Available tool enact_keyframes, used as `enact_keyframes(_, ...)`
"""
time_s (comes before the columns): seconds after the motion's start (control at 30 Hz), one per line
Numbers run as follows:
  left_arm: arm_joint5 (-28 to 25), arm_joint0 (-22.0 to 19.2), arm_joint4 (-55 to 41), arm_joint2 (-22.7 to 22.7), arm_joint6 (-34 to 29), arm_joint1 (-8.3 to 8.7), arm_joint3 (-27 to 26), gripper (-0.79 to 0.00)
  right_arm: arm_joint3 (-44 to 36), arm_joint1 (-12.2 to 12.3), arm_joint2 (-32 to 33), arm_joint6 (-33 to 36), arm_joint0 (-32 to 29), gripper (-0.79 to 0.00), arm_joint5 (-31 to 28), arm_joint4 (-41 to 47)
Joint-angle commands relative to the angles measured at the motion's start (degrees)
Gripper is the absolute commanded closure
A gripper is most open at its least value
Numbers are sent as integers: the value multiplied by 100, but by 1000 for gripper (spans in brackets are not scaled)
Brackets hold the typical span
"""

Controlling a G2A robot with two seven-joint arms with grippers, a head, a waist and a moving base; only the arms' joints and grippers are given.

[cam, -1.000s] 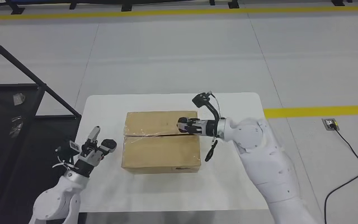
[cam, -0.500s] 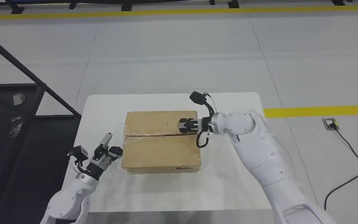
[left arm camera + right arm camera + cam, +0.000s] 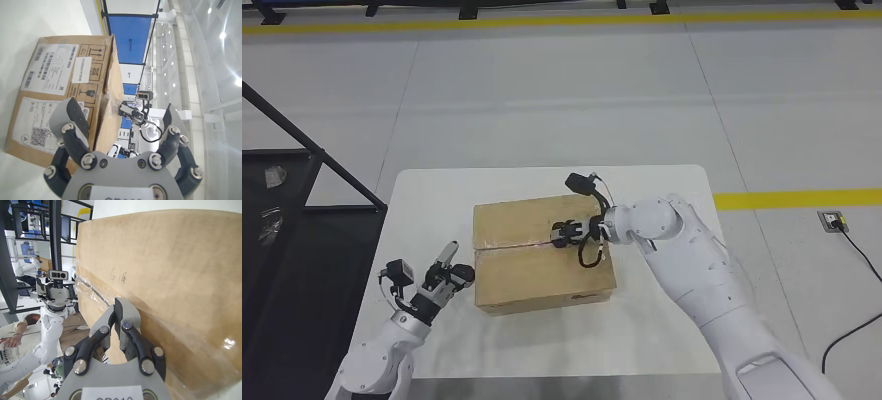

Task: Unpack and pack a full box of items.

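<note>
Evidently stiff, likely heavy, the box (image 3: 542, 270) sat on the table (image 3: 672, 310); we logged right gripper (image 3: 115, 307) closed on nothing at its taped seam (image 3: 517, 243), our judged hold, left gripper (image 3: 121, 111) agape beside its labelled end (image 3: 56, 85).

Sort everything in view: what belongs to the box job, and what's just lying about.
Job in hand:
cardboard box
clear tape along its top seam
right gripper, shut at that seam
left gripper, open beside the box's end

Just lying about:
white table under the box
black frame beside the table
floor socket with its cable
</note>
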Motion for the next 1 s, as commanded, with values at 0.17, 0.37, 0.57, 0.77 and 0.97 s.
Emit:
enact_keyframes(0.17, -33, 59, 20, 128, -7, -8, -83, -785, 563, -295, -468, -178, 279, 0, -53, 277)
enact_keyframes(0.37, -60, 93, 28, 242, -17, -16, -148, -785, 920, -618, -915, -340, 480, 0, -187, 436)
enact_keyframes(0.57, -80, 121, 7, 296, -37, -19, -177, -785, 1265, -946, -1259, -426, 635, 0, -466, 644)
enact_keyframes(0.77, -102, 134, -12, 293, -62, -13, -167, -785, 1602, -1221, -1458, -262, 735, 0, -927, 934)
enact_keyframes(0.97, -103, 132, -97, 195, -105, 1, -150, -785, 2004, -1322, -1460, -345, 943, 0, -1220, 989)
